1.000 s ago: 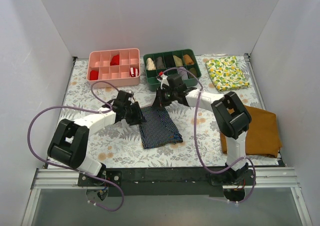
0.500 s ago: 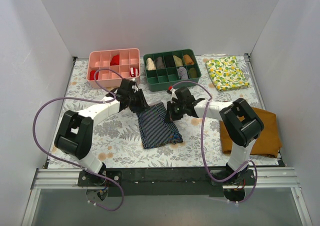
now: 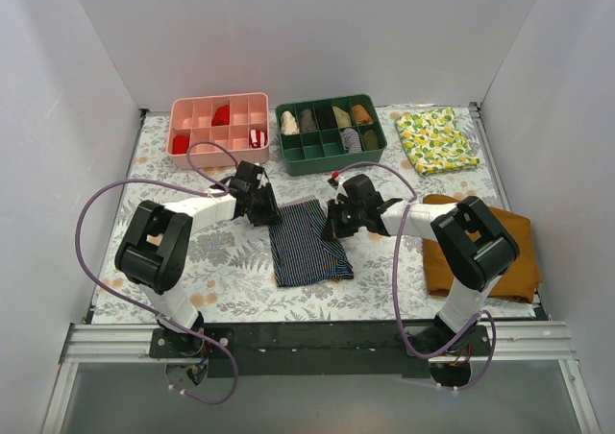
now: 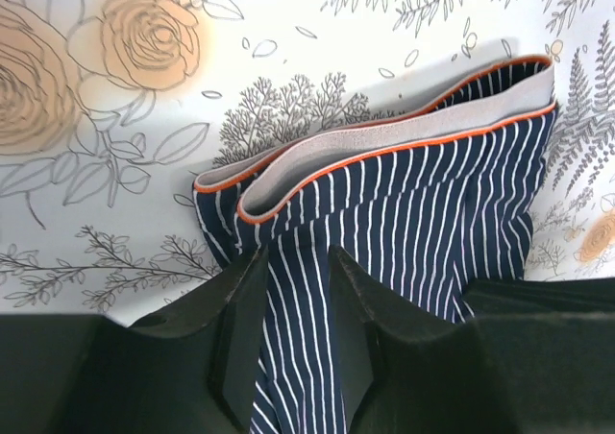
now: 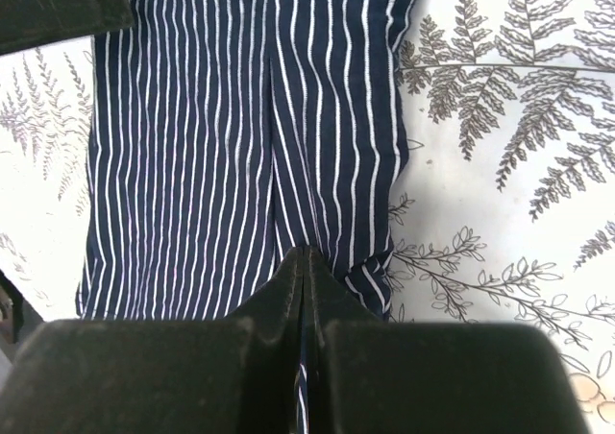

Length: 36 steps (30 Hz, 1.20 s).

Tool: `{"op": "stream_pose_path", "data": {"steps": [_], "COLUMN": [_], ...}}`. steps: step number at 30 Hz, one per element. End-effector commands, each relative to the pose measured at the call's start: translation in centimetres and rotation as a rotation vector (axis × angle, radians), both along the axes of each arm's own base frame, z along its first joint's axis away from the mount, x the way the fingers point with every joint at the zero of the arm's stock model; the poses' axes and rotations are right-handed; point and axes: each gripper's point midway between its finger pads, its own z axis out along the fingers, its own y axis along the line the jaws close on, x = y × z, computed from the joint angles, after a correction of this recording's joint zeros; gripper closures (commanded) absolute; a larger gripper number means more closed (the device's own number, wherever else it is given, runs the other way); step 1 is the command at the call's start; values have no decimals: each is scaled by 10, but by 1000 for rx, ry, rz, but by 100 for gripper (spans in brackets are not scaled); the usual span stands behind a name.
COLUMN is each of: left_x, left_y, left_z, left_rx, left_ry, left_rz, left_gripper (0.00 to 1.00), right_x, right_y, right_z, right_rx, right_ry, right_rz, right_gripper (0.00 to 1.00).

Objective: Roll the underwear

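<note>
The underwear (image 3: 306, 242) lies folded into a narrow navy striped strip on the floral table cover (image 3: 221, 271). Its grey, orange-edged waistband (image 4: 384, 146) is at the far end. My left gripper (image 3: 263, 209) is at the strip's far left corner. Its jaws stand a little apart over the striped cloth (image 4: 298, 290), and the fingers (image 4: 240, 309) look open. My right gripper (image 3: 335, 226) is at the strip's right edge. Its fingers (image 5: 288, 290) are pressed together with a sliver of striped cloth (image 5: 240, 117) pinched between them.
A pink divided tray (image 3: 219, 127) and a green divided tray (image 3: 330, 132) holding rolled cloths stand at the back. The lemon-print cloth (image 3: 436, 139) lies at the back right and the mustard-brown cloth (image 3: 495, 252) at the right. White walls close three sides.
Both grippers have shifted along the cloth's far end. The right one moved nearer and rightward to the strip's right edge. The left one swung up and came back down. The cloth now lies straighter.
</note>
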Motion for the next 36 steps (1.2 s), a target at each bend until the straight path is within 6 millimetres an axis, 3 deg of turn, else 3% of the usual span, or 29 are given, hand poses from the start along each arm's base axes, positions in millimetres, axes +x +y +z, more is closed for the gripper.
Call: {"op": "stream_pose_path", "data": {"steps": [1,5,7,8,13,16,19,24,28,33,36], "left_x": [9,7,4,6,8,4,0,-15,-23,-29,-33], "left_y": [13,16,16,10,-4,-10,-6,10,16,28,36], "left_z": [6,7,12,32,86,108,115,105,104,107,108], "left_rx": [44,51,41,3,-87,-128,-129,-93,-101,-65,-42], "left_ry": [-43,-48,-52,-92,-182,-207,-214,-173,-157,-165,-166], "left_rz": [37,40,35,18,-45,-71,-51,15,45,64,71], "left_gripper": [69,69,67,65,57,52,45,22,2,2,2], "right_x": [1,1,0,3,2,-4,-15,-49,-66,-70,-72], "right_y": [-22,-33,-35,-29,-11,-6,0,24,34,33,33], "right_z": [-5,-7,2,16,61,75,78,64,38,25,21], "right_rx": [-127,-185,-176,-134,19,47,78,70,20,-9,-19], "right_ry": [-21,-64,-104,-158,-236,-236,-199,-128,-65,-44,-39], "right_rz": [-12,20,40,61,87,80,67,130,142,112,115], "right_gripper": [99,97,93,91,83,75,68,67,64,48,48]}}
